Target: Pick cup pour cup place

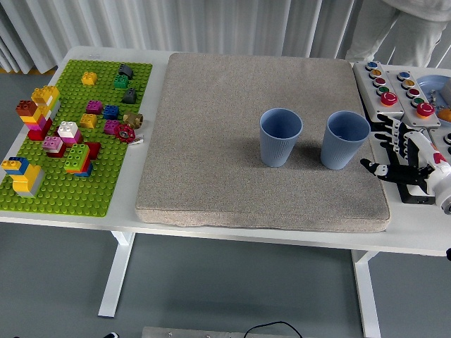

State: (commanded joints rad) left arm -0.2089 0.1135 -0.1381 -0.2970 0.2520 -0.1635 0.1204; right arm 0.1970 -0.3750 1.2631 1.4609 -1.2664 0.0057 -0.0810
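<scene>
Cups: two of them, both blue, ribbed on the sides and standing upright with open mouths, rest on the grey mat [232, 141] that covers the middle of the white counter [282, 236]. The left cup [280, 136] and the right cup [344, 139] stand side by side but apart, a strip of bare mat between them, toward the mat's 3 o'clock side. What is inside them cannot be made out.

Nearest the camera, the mat's front edge runs just inside the counter's near edge. At 3 o'clock from the right cup, the right robot hand [400, 156] hangs over the mat's right edge, its fingers [384, 137] spread and holding nothing, close to that cup but not touching it.

Under and beyond the robot hand lie grey button boxes [394, 88] with coloured buttons. At 9 o'clock, one green baseplate [70, 190] carries many scattered toy bricks. The mat's left half lies bare. At 1 o'clock, a person [402, 28] in light clothing stands beyond the counter.
</scene>
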